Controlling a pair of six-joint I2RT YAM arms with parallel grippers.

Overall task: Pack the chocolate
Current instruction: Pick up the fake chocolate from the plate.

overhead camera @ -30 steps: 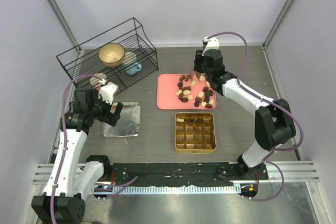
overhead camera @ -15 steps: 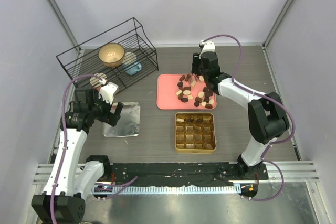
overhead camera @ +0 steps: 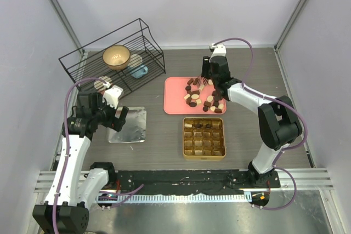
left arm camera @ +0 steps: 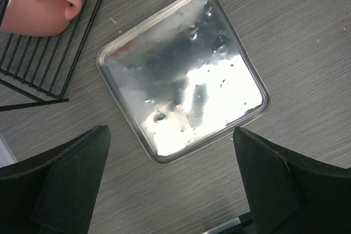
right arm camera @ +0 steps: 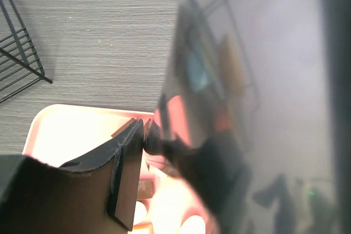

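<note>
Lying heaped on the pink tray: chocolate, with a few pieces in the gold tin. Right claw well above the tray's far edge; I cannot tell whether it pinches anything. Left claw spread wide above the silver lid.

White arm links, black joints, purple cables, black fingers

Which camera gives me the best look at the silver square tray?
Left wrist: the silver tray fills the frame, whole and unobstructed. Top external shows it small and partly hidden. Right wrist misses it.
</note>
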